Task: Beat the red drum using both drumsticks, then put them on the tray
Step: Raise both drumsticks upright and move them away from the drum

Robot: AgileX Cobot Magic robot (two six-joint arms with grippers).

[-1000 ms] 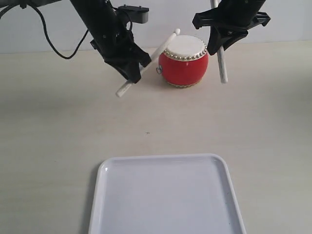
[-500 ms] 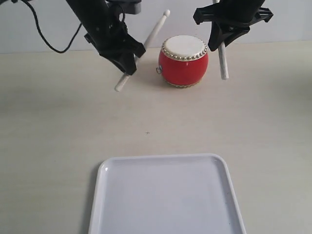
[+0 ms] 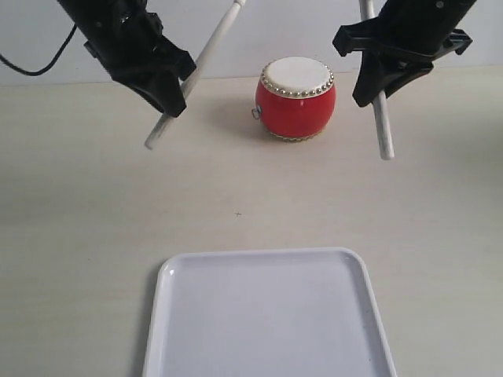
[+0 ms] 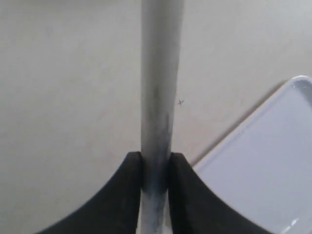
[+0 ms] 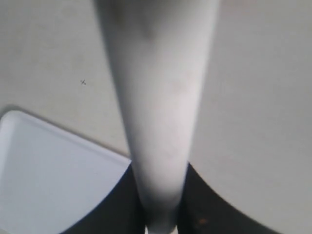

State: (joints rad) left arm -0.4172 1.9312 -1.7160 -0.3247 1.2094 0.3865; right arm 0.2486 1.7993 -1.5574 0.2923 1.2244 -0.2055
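Note:
The red drum [image 3: 295, 98] with its cream head stands at the back middle of the table. My left gripper [image 3: 174, 98] is shut on one pale drumstick [image 3: 200, 63], held slanted to the left of the drum and clear of it; the same drumstick [image 4: 158, 83] shows pinched in the left wrist view. My right gripper [image 3: 379, 86] is shut on the other drumstick [image 3: 383, 133], nearly upright to the right of the drum; that drumstick [image 5: 158, 107] fills the right wrist view. The white tray [image 3: 267, 318] lies at the front, below both sticks' level.
The table top [image 3: 78, 236] is pale and wood-grained. A black cable [image 3: 31, 67] hangs behind the left arm. A corner of the tray [image 4: 273, 161] shows in the left wrist view, and the tray's rim [image 5: 44, 180] in the right wrist view.
Both arms have pulled away from the drum: the left one up and to the left with its stick, the right one to the right and slightly forward with its stick.

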